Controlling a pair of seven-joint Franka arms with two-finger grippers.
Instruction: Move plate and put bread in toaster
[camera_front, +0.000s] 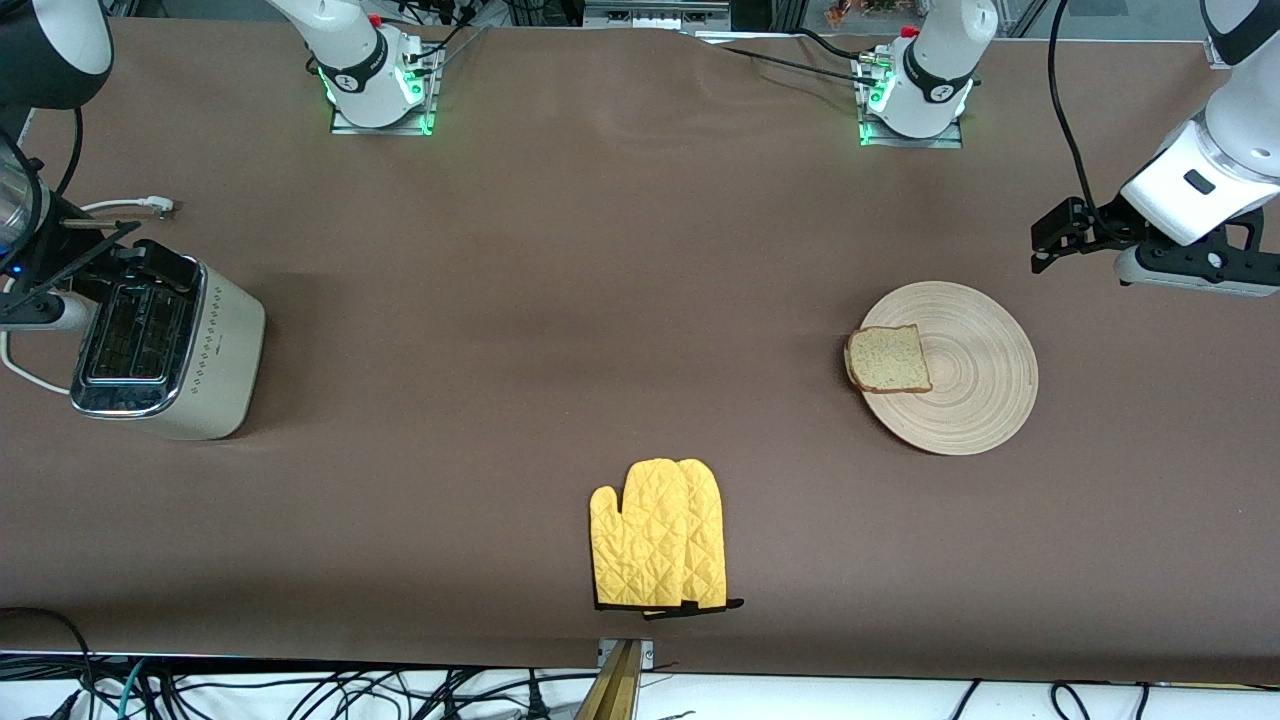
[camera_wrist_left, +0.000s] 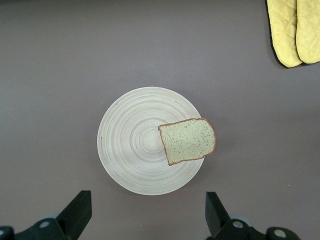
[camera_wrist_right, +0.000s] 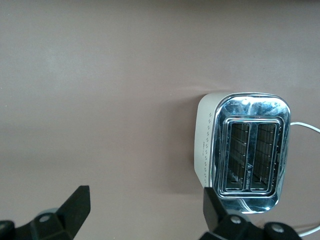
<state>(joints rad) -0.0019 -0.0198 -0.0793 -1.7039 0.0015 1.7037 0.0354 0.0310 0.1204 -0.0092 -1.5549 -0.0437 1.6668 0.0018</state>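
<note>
The pale wood plate (camera_front: 975, 385) lies toward the left arm's end of the table. The bread (camera_front: 888, 360) lies flat on the plate's rim, on the side toward the right arm's end, and overhangs it slightly. In the left wrist view the plate (camera_wrist_left: 132, 145) and the bread (camera_wrist_left: 189, 140) lie below my left gripper (camera_wrist_left: 147, 216), which is open and empty. It hangs in the air (camera_front: 1200, 270) beside the plate. The cream toaster (camera_front: 200, 350) stands at the right arm's end. My right gripper (camera_front: 45, 305) is open and empty above the table beside the toaster (camera_wrist_right: 247, 152), whose slots are empty.
A yellow oven mitt (camera_front: 660, 535) lies near the table's front-camera edge at the middle, and shows in the left wrist view (camera_wrist_left: 292, 30). The toaster's white cord (camera_front: 130, 205) runs off toward the robot bases. Bare brown table lies between toaster and plate.
</note>
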